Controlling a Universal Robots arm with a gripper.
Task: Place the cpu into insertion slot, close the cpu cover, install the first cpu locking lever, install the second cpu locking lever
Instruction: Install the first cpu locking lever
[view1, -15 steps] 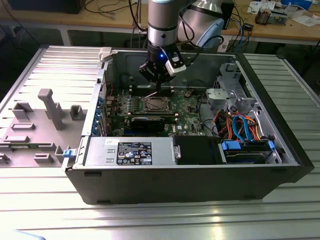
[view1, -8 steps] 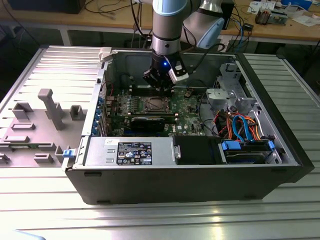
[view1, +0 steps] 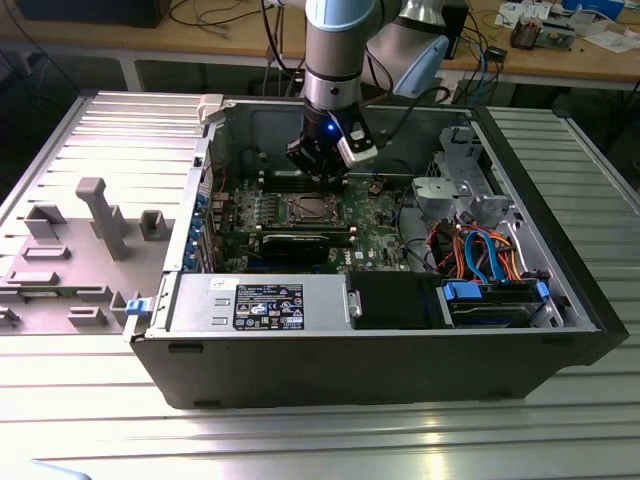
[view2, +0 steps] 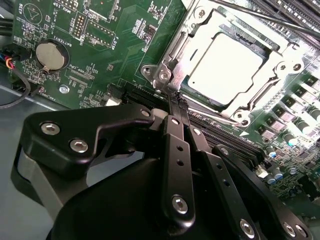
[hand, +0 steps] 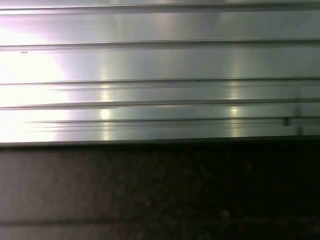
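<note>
Metal shine and matt black plastic around the socket

Just beyond the closed jaws of the matt black gripper (view2: 176, 107), with its bright steel screw heads, we see the small square cpu (view2: 225, 67) with a smooth, pale, satin metal top, framed by the thin silvery cpu cover (view2: 197, 37) of glossy stamped metal. To one side of the jaws, the green circuit board (view2: 107, 60) looks lacquered and carries a dull round silver coin cell (view2: 50, 55). We see brushed, ribbed aluminium table slats (hand: 160, 60) gleaming.
</note>
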